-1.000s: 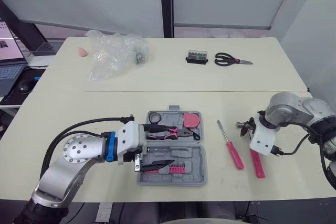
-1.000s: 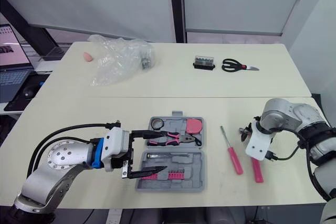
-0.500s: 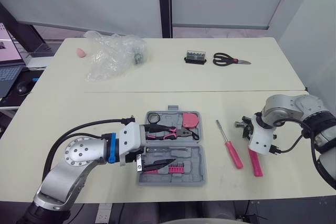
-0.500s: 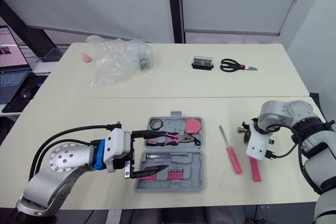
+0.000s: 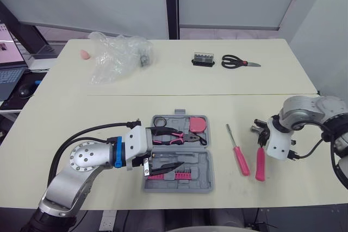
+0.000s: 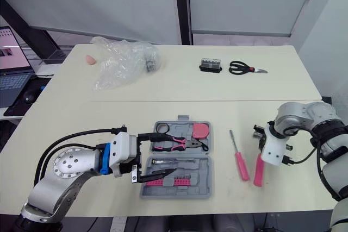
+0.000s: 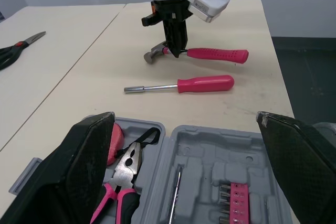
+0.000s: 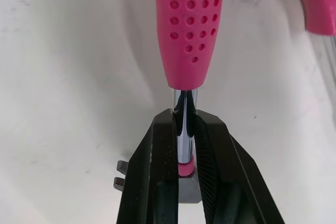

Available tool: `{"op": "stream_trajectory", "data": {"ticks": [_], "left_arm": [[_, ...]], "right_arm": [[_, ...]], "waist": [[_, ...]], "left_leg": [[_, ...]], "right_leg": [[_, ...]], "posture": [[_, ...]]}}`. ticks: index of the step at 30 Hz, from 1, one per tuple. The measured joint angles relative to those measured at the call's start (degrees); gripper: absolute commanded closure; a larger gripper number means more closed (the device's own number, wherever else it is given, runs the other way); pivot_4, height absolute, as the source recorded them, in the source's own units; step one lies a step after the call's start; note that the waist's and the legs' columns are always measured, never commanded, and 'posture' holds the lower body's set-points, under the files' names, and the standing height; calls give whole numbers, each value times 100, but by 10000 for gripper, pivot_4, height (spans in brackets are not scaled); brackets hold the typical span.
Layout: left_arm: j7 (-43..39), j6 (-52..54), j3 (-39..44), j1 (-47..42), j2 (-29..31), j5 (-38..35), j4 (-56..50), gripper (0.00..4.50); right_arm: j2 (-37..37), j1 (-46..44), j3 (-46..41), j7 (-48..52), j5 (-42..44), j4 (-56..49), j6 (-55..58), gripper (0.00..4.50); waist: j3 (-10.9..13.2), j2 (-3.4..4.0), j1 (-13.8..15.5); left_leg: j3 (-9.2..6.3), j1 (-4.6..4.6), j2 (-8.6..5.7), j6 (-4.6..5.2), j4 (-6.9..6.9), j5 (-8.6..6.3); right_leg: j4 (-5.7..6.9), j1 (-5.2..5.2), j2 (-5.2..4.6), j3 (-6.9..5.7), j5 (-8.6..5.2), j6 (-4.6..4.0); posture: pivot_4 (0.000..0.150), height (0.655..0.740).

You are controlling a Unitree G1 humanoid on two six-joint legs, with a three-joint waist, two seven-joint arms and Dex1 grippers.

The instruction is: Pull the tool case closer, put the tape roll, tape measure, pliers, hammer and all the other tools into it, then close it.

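Note:
The grey tool case lies open at the table's front middle. In it are the pink-handled pliers, a pink tape measure and a black tape roll. My left gripper stands open over the case's left side, one finger on each half. To the right of the case lies a pink screwdriver. Beyond it my right gripper is shut on the metal neck of the pink-handled hammer, just behind its head. The handle points toward the front edge.
Black scissors and a small bit box lie at the back right. A crumpled plastic bag and a small pink object are at the back left. A laptop sits off the table's left side.
My right gripper has shut on the hammer's neck, and the handle has swung a little to the left. The left gripper stays open over the case.

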Motion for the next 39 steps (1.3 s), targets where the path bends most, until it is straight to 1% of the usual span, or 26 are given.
{"op": "stream_trajectory", "data": {"ticks": [4,6,7,9,11,12,14,17,20,21,24,27,33,39], "left_arm": [[-7,-32,-5,-36,-1,6,25,0],[-11,-65,-38,-92,-11,24,82,0],[-12,-82,-51,-115,-13,41,120,0],[-23,-157,-78,-163,-18,85,162,0],[-62,-211,-97,-176,-19,126,216,0],[-82,-235,-109,-188,-19,141,228,0],[-116,-277,-167,-248,-50,160,233,0],[-125,-283,-247,-324,-128,165,233,0],[-139,-239,-269,-361,-200,85,231,0],[-143,-188,-276,-393,-215,26,216,0],[-184,99,-270,-431,-232,-338,105,0],[-307,357,-253,-441,-165,-634,-39,0],[-673,608,-217,-469,75,-1041,-250,0],[-1016,583,-222,-611,104,-1055,-266,0]], "right_arm": [[-346,195,-276,866,1003,-215,740,42808],[-554,698,-623,1592,1882,-710,1895,42810],[-631,909,-755,1818,2147,-901,2358,42811],[-898,1505,-1117,2235,2744,-1489,3749,42812],[-1201,2144,-1544,2515,3287,-2224,5478,42812],[-1269,2307,-1674,2540,3415,-2446,5990,42812],[-1379,2749,-2081,2466,3727,-3060,7432,42812],[-1378,3426,-2639,2067,4134,-3787,9356,42812],[-1201,3876,-3082,1547,4509,-4315,11010,42812],[-1121,3951,-3194,1370,4582,-4420,11384,42812],[-754,4039,-3532,735,4780,-4667,12414,42813],[-294,4002,-3749,68,4883,-4725,13177,42813],[467,3697,-3958,-922,5019,-4598,14072,42813],[1126,3308,-4333,-1795,5125,-4380,14578,42813]], "waist": [[0,1,8],[0,1,24],[1,2,41],[1,4,88],[0,11,118],[0,12,120],[-2,14,109],[-3,16,109],[-3,16,101],[-3,16,99],[-3,16,99],[-3,14,101],[-3,14,95],[-4,11,91]], "left_leg": [[-1,1,1,0,0,0],[-5,0,1,1,1,0],[-6,0,0,1,0,0],[-8,-4,-1,1,1,-1],[-8,-5,-2,1,3,-1],[-8,-5,-1,1,3,-1],[-9,-4,0,1,4,0],[-9,-3,0,2,4,0],[-6,-9,-2,2,5,-1],[-6,-10,-2,1,5,0],[-8,-11,-2,1,4,0],[-9,-14,-3,1,4,0],[-8,-16,-4,1,2,0],[-9,-15,-2,1,3,0]], "right_leg": [[-1,3,0,-1,0,0],[0,7,1,-3,0,0],[-1,7,0,-3,0,0],[-1,7,0,-3,0,0],[-1,5,-1,-2,0,0],[-1,5,0,-2,0,0],[-1,6,2,-2,0,0],[0,7,4,-2,0,0],[-2,3,4,0,0,1],[-3,2,4,0,0,2],[-3,0,6,-2,-1,3],[-6,-1,7,-2,-1,3],[-6,-3,8,-1,-1,4],[-6,-3,12,-1,-1,4]], "posture": [[1500,7400],[1500,7400],[1500,7400],[1500,7400],[1500,7400],[1500,7400],[1500,7400],[1500,7400],[1500,7400],[1500,7400],[1500,7400],[1500,7400],[1500,7400],[1500,7400]]}}
